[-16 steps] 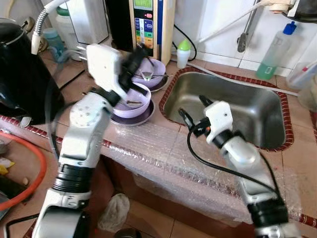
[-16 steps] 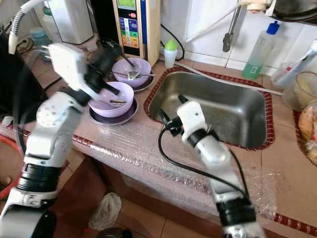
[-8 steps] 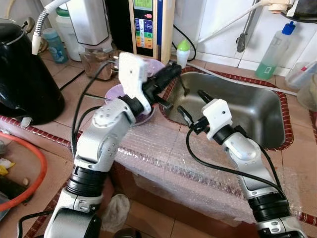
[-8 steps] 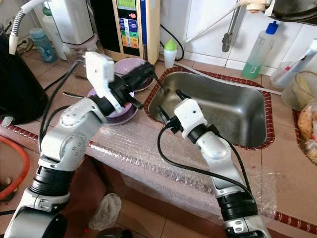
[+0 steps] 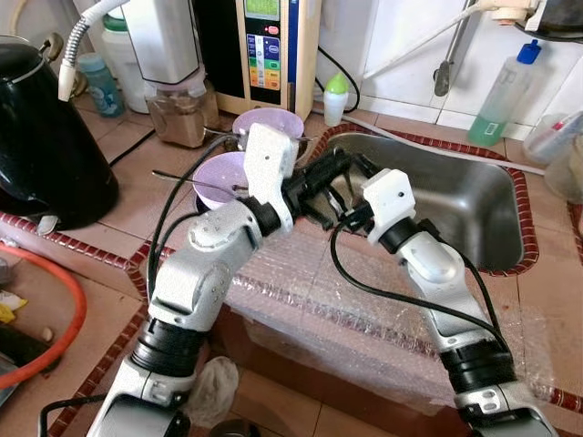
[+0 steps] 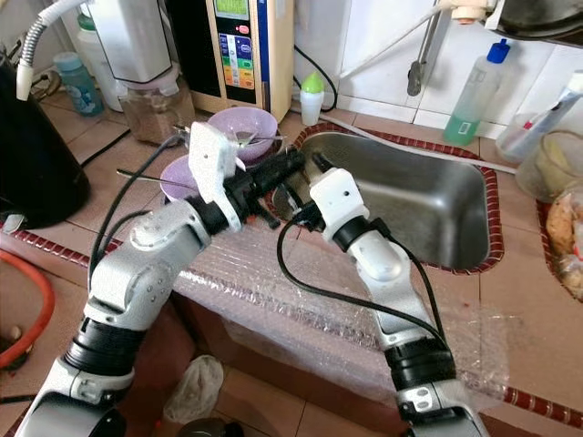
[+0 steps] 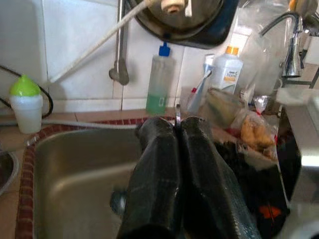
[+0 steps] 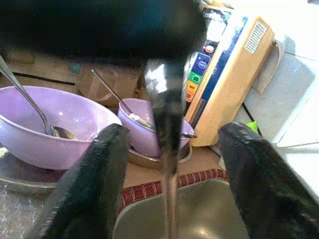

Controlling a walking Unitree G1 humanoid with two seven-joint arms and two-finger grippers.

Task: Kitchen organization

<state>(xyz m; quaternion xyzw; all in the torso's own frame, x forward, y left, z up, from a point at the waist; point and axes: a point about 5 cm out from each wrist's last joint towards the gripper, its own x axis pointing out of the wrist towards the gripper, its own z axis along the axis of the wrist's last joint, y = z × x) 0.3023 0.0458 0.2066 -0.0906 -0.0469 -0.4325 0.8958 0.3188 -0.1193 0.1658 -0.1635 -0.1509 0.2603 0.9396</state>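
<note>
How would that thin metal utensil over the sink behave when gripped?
Probably stiff and light: the metal utensil looks thin. Likely slippery, since it is shiny and the left gripper pinches only its end, so it may swing. A drop into the sink seems harmless.

Beyond the left gripper (image 6: 293,167) the steel sink (image 6: 428,214) basin lies open; the right gripper (image 6: 303,187) crowds just beside it, purple bowls (image 6: 240,125) behind.

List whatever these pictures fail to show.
- Utensil: its end is blurred in the right wrist view, and the left gripper covers most of it in the left wrist view. Spoon or fork, cannot tell.
- Near bowl: partly hidden behind the left arm in the eye views.
</note>
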